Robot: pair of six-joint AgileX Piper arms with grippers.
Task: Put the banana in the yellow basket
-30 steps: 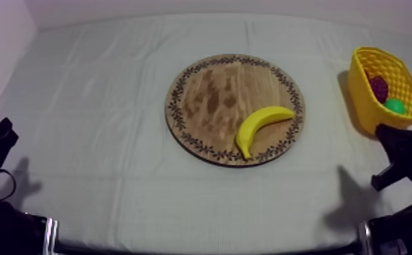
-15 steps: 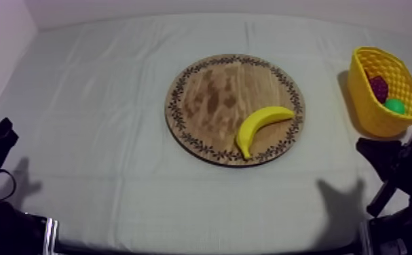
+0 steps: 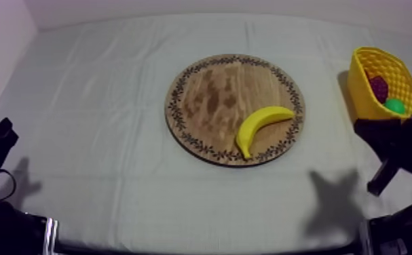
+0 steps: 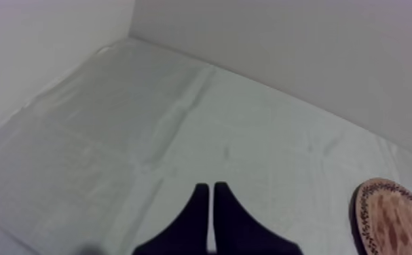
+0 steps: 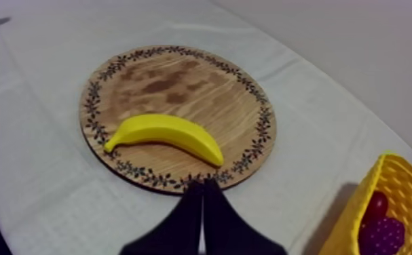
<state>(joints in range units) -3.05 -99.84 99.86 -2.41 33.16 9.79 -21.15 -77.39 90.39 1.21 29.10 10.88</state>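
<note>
The yellow banana [image 3: 263, 127] lies on the right front part of the round wooden board [image 3: 208, 95], curving toward its patterned rim. My right gripper [image 3: 359, 127] hovers at the front edge of the yellow basket [image 3: 362, 95]. In the right wrist view its fingers [image 5: 203, 184] lie together as a narrow wedge just short of the board [image 5: 174, 74], with the banana [image 5: 164, 132] a little beyond them. My left gripper [image 3: 5, 127] rests low at the left edge. In the left wrist view it is shut [image 4: 212, 190] over bare cloth.
The basket [image 5: 385, 197] at the far right holds a bunch of purple grapes [image 3: 379, 88], a green fruit [image 3: 394, 106] and a small red fruit [image 5: 378, 205]. The board's rim [image 4: 391, 217] shows off to the side of my left gripper.
My right arm has risen from its resting place and moved left toward the board; its shadow on the cloth has slid left too. The left arm and the banana have stayed put.
</note>
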